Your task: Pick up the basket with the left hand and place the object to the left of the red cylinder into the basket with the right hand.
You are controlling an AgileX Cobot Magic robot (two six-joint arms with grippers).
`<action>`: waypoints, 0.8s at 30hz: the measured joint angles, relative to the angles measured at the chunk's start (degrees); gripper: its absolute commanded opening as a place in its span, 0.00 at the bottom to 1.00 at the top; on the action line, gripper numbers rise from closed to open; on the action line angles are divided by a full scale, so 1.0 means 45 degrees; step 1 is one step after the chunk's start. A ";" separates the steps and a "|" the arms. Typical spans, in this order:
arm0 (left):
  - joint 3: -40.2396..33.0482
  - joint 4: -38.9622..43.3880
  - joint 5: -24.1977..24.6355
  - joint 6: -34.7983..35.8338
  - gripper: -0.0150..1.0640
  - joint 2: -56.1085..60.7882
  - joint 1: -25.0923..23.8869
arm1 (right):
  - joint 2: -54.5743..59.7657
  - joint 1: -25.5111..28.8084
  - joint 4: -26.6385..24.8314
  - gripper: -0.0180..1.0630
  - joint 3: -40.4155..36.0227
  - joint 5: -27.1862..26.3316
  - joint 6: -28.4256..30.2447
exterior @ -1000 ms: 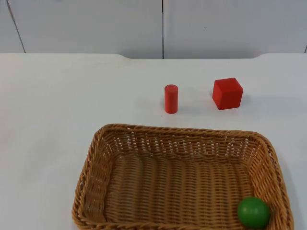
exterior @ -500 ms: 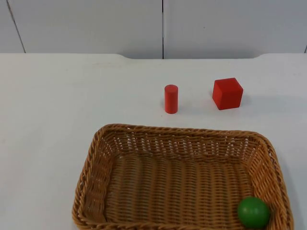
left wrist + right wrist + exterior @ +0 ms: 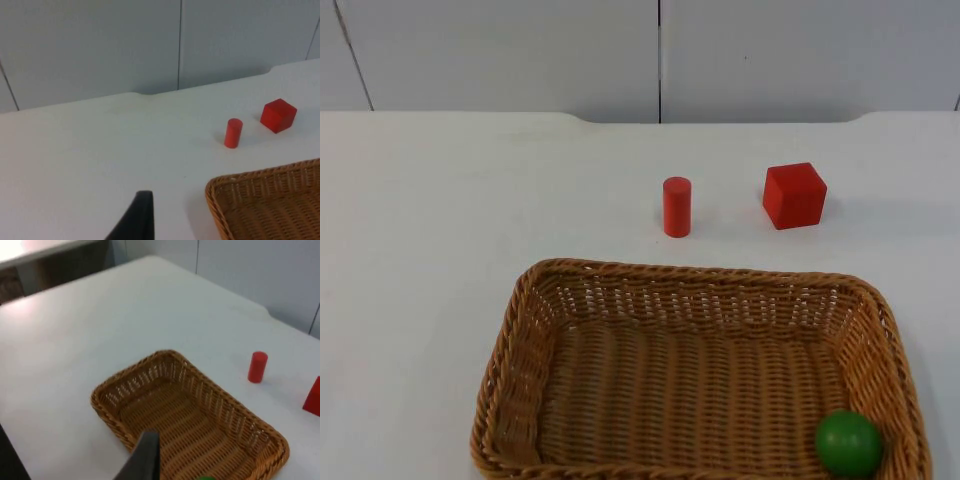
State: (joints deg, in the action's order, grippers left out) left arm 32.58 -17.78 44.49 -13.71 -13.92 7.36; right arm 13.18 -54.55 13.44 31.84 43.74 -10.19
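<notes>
Top view: the wicker basket (image 3: 700,370) rests on the white surface (image 3: 440,250), with a green ball (image 3: 848,442) inside its near right corner. The red cylinder (image 3: 677,207) stands upright beyond the basket's far rim, apart from it; the red cube (image 3: 794,195) sits to the cylinder's right.

Left wrist view: one black fingertip of the left end effector (image 3: 135,220) hangs above bare surface, beside the basket's corner — fingers' opening cannot be told.

Right wrist view: the right end effector (image 3: 145,457) hangs short of the basket — its opening likewise cannot be told.
</notes>
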 measured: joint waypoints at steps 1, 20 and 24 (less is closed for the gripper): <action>0.0000 0.0000 0.0000 0.0000 0.99 0.0000 0.0000 | 0.0000 0.0000 0.0000 0.83 0.0000 0.0000 0.0000; -0.0788 0.3667 0.3681 0.2730 0.99 0.3036 0.0000 | -0.2891 -0.0099 -0.1045 0.83 -0.0471 0.3989 0.0793; -0.0903 0.3952 0.3785 0.2810 0.99 0.3036 0.0000 | -0.2891 -0.0099 -0.1098 0.83 -0.0529 0.4069 0.0874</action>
State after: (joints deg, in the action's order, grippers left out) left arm 28.51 0.00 61.52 -1.07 -0.26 7.36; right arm 0.17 -54.99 8.50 29.46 62.05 -6.26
